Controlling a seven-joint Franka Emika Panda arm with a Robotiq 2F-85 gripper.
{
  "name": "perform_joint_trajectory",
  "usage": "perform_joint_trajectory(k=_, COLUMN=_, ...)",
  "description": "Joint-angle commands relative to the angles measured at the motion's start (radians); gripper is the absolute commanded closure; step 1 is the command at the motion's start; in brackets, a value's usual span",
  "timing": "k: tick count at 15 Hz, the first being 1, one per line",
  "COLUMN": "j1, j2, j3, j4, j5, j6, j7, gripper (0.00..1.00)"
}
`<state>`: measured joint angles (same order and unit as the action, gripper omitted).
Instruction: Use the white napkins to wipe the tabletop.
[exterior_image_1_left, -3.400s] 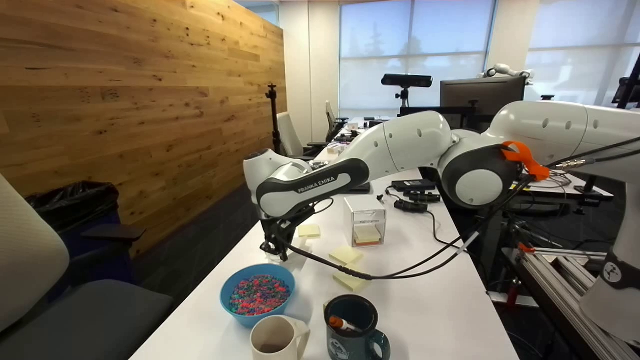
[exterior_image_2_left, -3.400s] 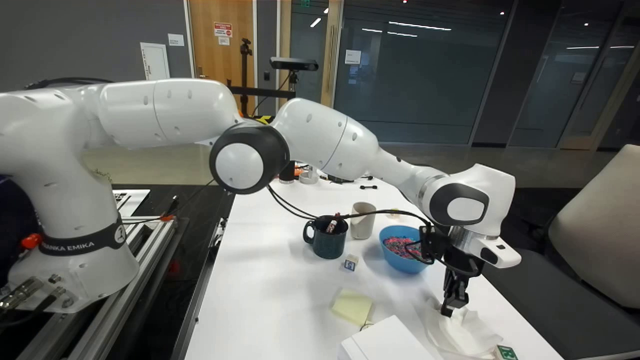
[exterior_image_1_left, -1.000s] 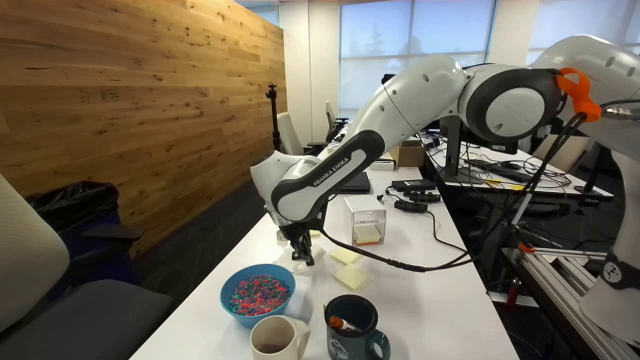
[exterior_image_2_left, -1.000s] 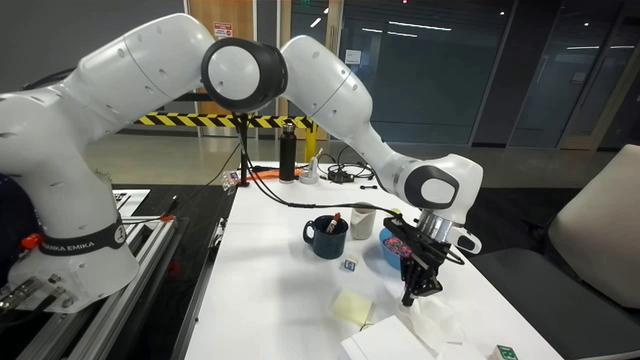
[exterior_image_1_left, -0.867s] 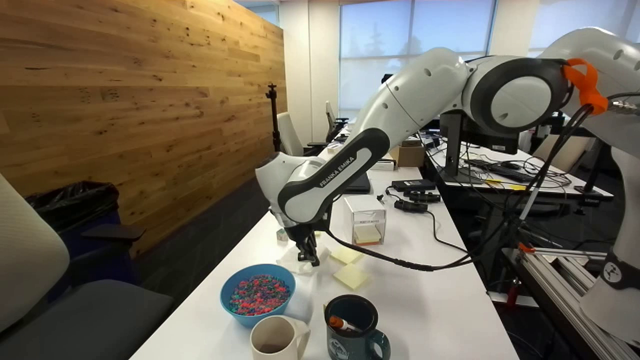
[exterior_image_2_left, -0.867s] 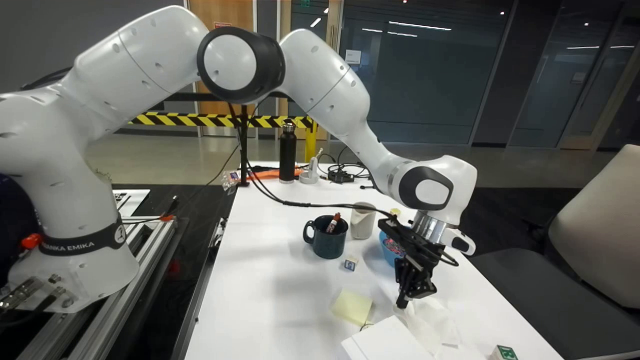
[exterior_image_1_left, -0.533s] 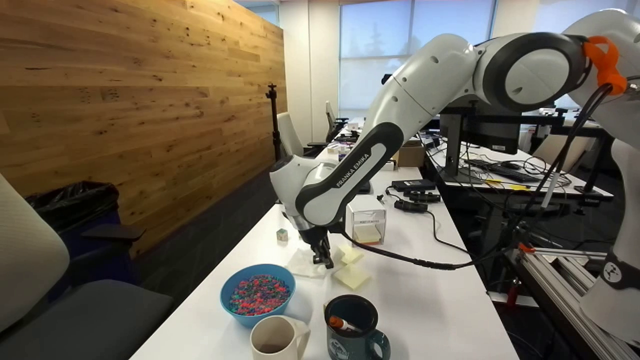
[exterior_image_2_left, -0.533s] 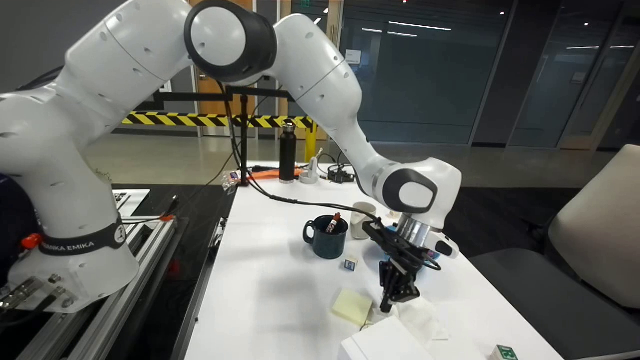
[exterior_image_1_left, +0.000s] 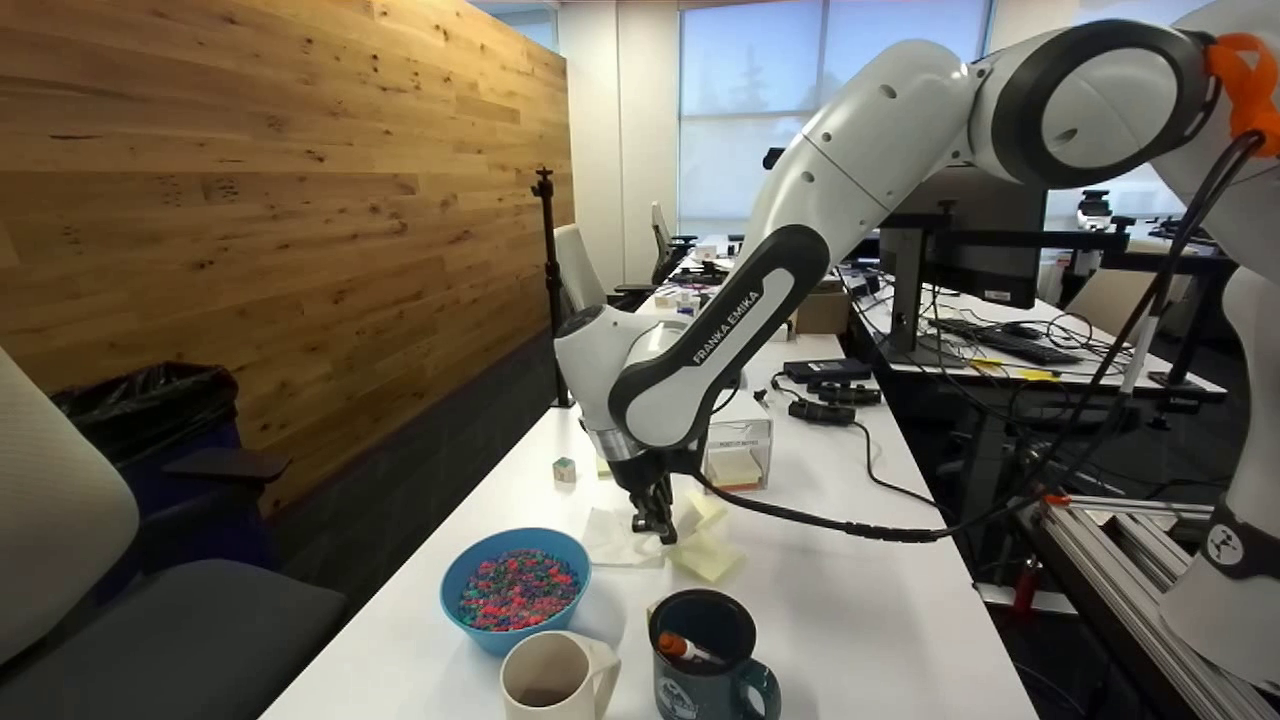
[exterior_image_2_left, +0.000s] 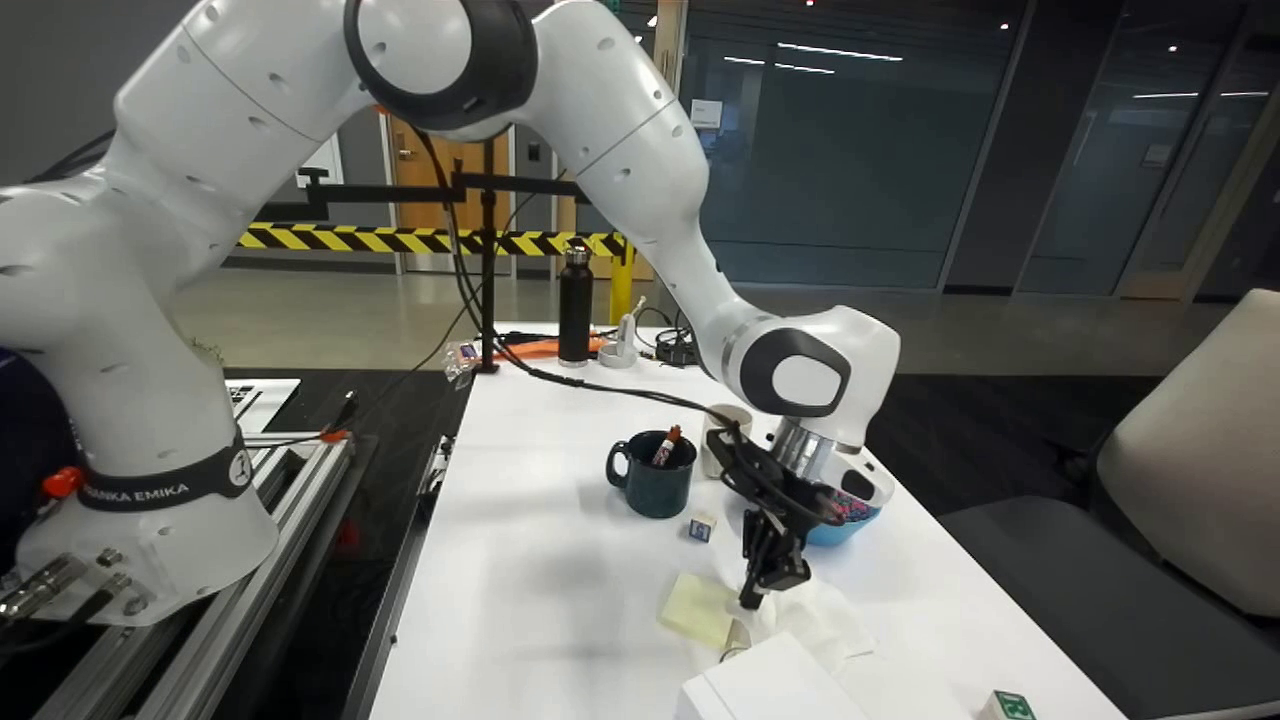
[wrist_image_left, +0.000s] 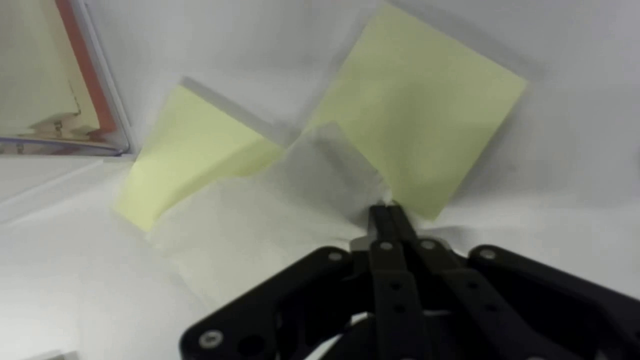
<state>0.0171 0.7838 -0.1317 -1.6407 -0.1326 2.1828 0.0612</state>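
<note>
Tool (wrist_image_left: 388, 207) pinches white napkin (wrist_image_left: 245, 220) over yellow paper squares (wrist_image_left: 420, 105)

The slim black tool is pressed together, pinching a fold of the thin, rumpled white napkin. From that pinch the napkin spreads loosely across the smooth white tabletop (exterior_image_2_left: 530, 590), its soft margin overlapping 2 yellow paper squares with crisp corners. Whether the tool touches the tabletop, I cannot tell. Just beside the squares stands a boxy, clear-walled holder (exterior_image_1_left: 740, 430) with a stack of notes (exterior_image_1_left: 733, 470) inside.

As for room, a broad, smooth stretch of tabletop runs from the squares to the long straight edge beside the arm's base (exterior_image_2_left: 150, 545). Near the opposite long edge, by a dark-seated chair (exterior_image_2_left: 1090, 590), a round blue bowl (exterior_image_1_left: 520, 540) of small, bright pieces (exterior_image_1_left: 515, 592) stands close to the napkin, with a cream mug (exterior_image_1_left: 548, 672) just beside it. In an exterior view, a lettered cube (exterior_image_2_left: 702, 527) sits between the squares and a dark mug (exterior_image_2_left: 652, 490) holding a marker (exterior_image_2_left: 665, 448).
</note>
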Motion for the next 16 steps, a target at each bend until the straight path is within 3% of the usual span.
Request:
perform_joint_trajectory(k=1, j1=-0.010, j2=0.045, j3=0.016, j4=0.101, j5=0.061, j6=-0.026, j7=0.134, gripper=1.00)
perform_joint_trajectory(k=9, j1=-0.010, j2=0.153, j3=-0.017, j4=0.248, j5=0.076, j6=-0.028, j7=0.305, gripper=1.00)
perform_joint_trajectory(k=16, j1=-0.070, j2=0.269, j3=-0.045, j4=0.486, j5=0.138, j6=-0.173, j7=0.431, gripper=1.00)
